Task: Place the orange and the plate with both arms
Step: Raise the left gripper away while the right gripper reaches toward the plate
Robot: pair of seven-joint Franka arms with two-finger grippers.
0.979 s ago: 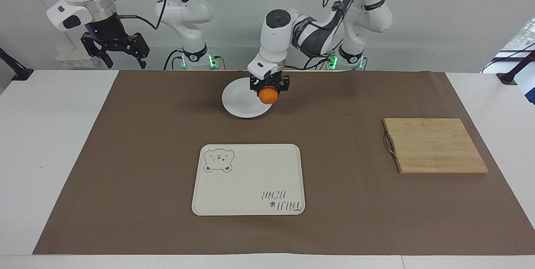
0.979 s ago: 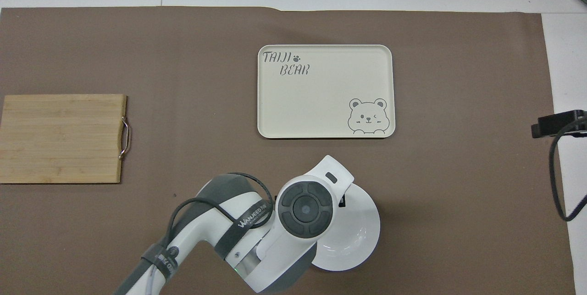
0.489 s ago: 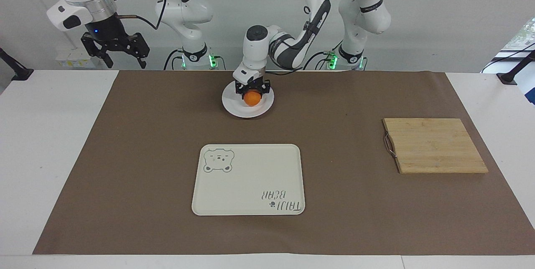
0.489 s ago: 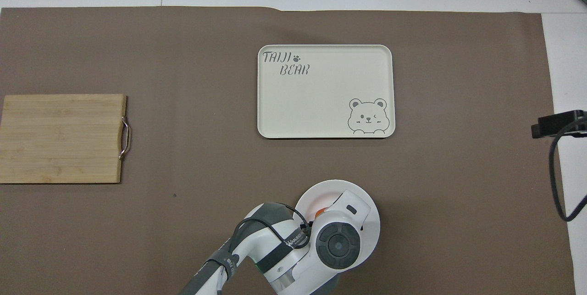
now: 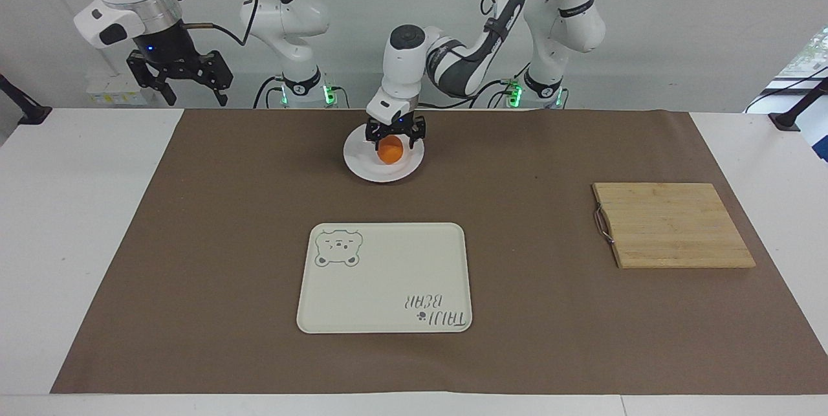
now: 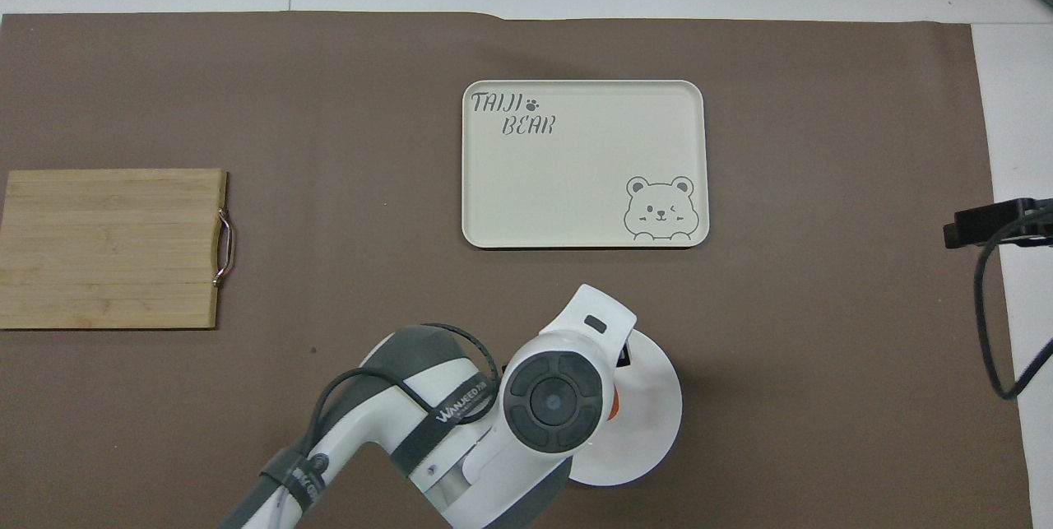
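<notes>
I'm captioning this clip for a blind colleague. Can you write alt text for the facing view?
An orange sits on a white plate near the robots, with the left gripper open just above it. The right gripper waits open in the air off the brown mat, which also holds a bear-print tray and a wooden cutting board.

Left claw open, right claw open

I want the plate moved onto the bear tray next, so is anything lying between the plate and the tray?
Nothing visible does. Only bare brown mat lies between the plate and the tray. The orange sits on the plate, with the left gripper open above it.
</notes>
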